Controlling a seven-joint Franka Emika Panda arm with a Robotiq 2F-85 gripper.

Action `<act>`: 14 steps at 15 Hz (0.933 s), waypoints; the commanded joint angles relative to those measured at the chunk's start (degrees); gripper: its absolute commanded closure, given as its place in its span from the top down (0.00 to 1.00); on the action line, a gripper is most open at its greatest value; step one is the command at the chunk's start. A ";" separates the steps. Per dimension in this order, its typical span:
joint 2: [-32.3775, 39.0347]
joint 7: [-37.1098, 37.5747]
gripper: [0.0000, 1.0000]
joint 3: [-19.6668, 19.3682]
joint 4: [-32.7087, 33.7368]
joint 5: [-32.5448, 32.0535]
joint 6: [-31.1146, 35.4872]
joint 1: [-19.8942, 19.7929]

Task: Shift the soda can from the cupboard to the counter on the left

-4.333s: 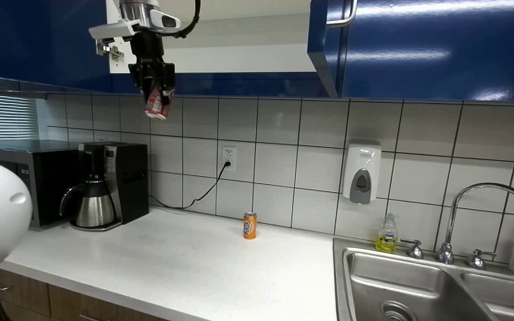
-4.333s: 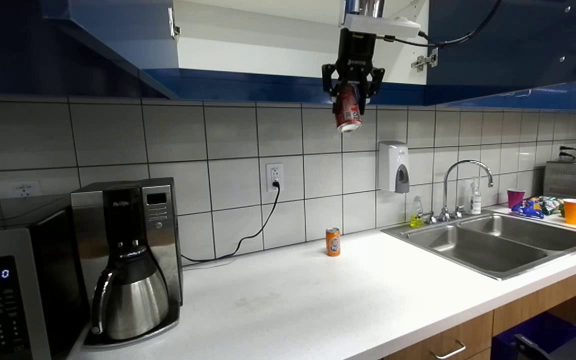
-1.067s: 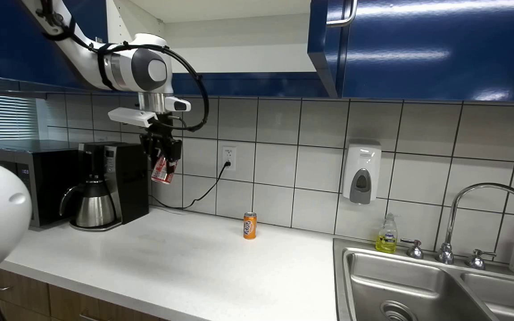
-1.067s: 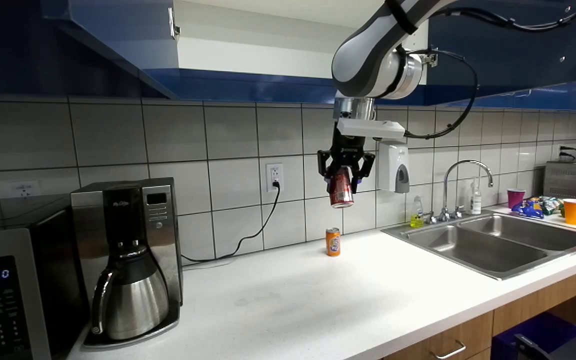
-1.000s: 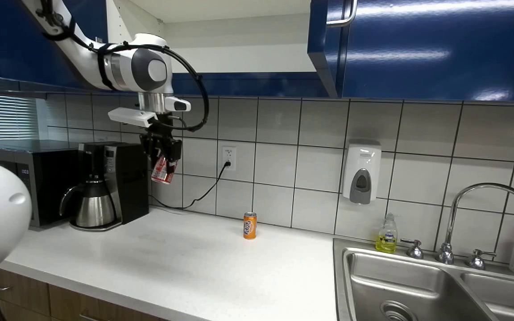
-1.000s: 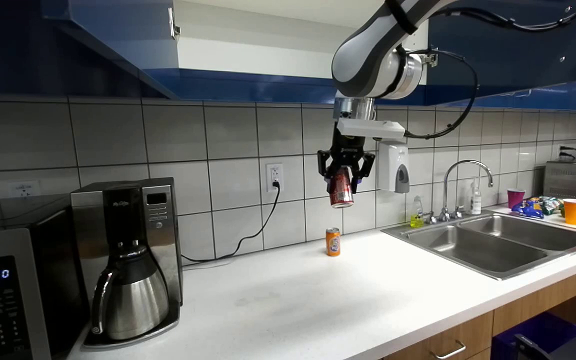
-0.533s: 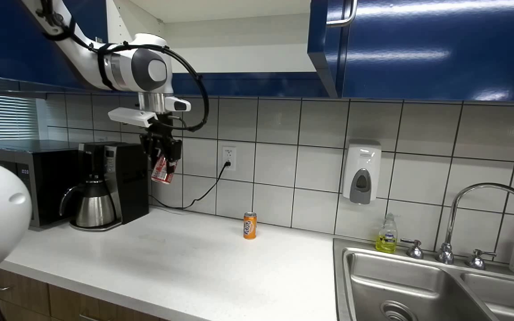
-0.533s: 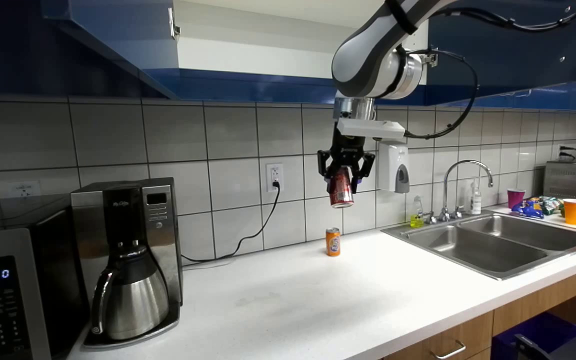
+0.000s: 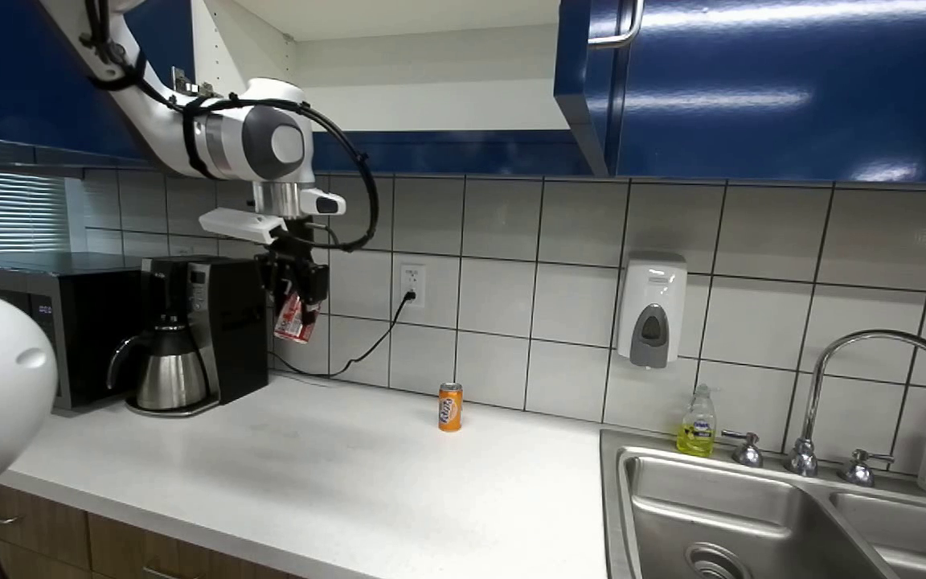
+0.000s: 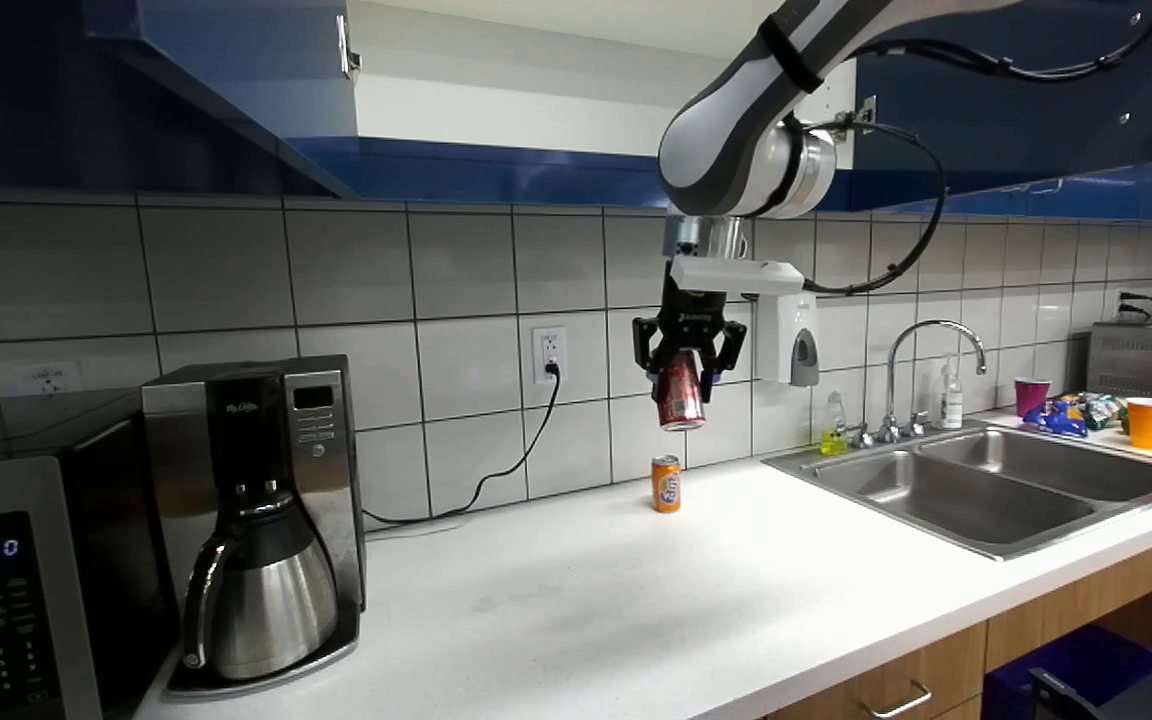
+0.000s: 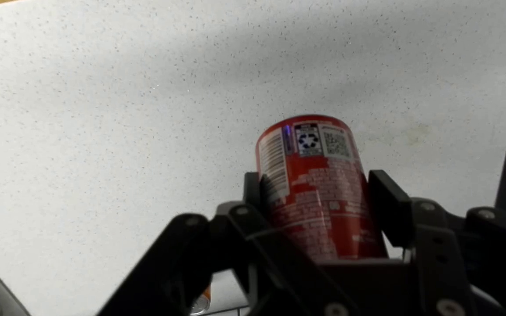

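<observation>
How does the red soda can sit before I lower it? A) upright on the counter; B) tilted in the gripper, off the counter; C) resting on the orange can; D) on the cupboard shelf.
B: both exterior views show the red soda can leaning in the gripper, with wall tiles visible between it and the counter; in an exterior view it is well to one side of the orange can.

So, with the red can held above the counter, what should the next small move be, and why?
Probably lower the red can toward the counter: the jaws hold it by its sides, both exterior views show it tilted in mid-air, and the orange can stands apart, near the tiled wall.
</observation>
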 commanded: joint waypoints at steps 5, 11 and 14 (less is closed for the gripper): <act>6.14 -0.86 0.38 0.51 1.02 -2.00 6.57 -0.91; 11.29 -0.16 0.38 0.23 0.47 -4.99 12.29 -0.55; 13.75 -0.03 0.38 -0.05 0.28 -5.60 14.98 -0.30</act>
